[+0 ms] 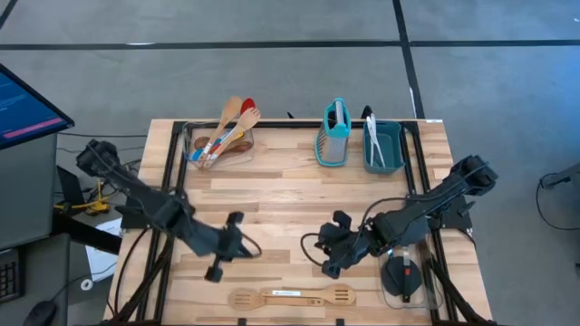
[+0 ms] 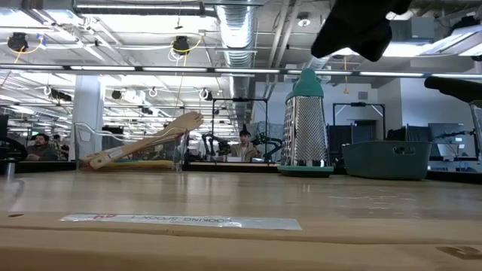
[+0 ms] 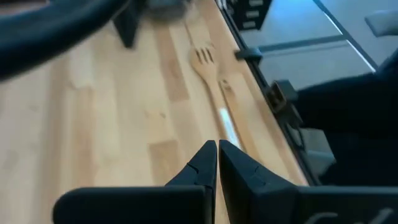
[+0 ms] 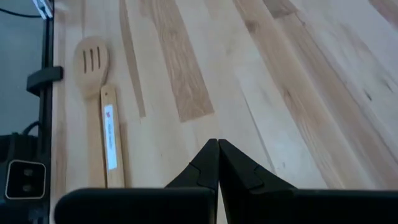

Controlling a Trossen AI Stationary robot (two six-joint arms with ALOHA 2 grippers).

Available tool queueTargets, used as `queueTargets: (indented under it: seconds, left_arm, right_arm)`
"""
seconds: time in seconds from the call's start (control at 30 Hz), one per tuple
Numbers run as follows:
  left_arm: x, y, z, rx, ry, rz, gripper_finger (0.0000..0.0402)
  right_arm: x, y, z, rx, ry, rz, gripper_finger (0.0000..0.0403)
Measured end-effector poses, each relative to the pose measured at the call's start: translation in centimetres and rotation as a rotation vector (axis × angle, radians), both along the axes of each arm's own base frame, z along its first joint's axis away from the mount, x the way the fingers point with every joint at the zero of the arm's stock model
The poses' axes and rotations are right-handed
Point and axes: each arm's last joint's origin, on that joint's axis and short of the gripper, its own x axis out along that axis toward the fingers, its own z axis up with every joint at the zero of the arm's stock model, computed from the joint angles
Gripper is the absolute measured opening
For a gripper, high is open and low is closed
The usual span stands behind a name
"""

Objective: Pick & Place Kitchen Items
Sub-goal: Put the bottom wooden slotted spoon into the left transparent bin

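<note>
A pair of wooden utensils, one with a white label [image 1: 290, 295], lies flat along the table's near edge. One slotted spoon end [image 4: 91, 59] is at the left and the other at the right. My left gripper [image 1: 243, 248] hovers shut above the table, just behind the pair's left half. My right gripper [image 1: 324, 249] hovers shut behind its right half. Both grippers are clear of everything. More wooden, red and blue spoons [image 1: 227, 131] lean in a clear container at the back left. A teal box grater [image 1: 333, 134] stands upright at the back.
A teal bin [image 1: 382, 145] holding pale utensils sits at the back right, beside the grater. A black round part [image 1: 405, 276] lies near the table's front right corner. Bare wood stretches across the table's middle, between the back row and the arms.
</note>
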Motion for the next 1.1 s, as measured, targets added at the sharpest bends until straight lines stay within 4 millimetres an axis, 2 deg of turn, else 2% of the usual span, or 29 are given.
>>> queueTargets:
  seconds: [0.23,0.37,0.53,0.67,0.9,1.1]
  left_arm:
    - [0.6,-3.7,-3.1,-0.107,0.132,0.016,0.0003]
    - [0.7,-6.3,-4.7,-0.233,0.206,-0.029,0.0003]
    - [1.0,-9.6,-6.4,-0.341,0.208,-0.085,0.0003]
    - [1.0,-11.5,-7.7,-0.397,0.208,-0.097,0.0003]
    - [1.6,-12.8,-11.6,-0.373,0.272,0.027,0.0003]
    - [3.3,-12.3,-16.0,-0.367,0.367,0.193,0.0003]
  right_arm:
    - [0.1,0.1,0.4,0.014,-0.038,0.009,0.0000]
    - [-0.1,0.5,0.5,0.011,-0.039,0.026,0.0000]
    - [-0.5,1.4,0.5,0.014,-0.042,0.057,0.0000]
    - [-1.0,2.2,0.5,0.019,-0.048,0.084,0.0000]
    - [-1.7,3.3,0.6,0.024,-0.054,0.122,0.0000]
    - [-2.0,3.9,0.6,0.018,-0.057,0.137,0.0000]
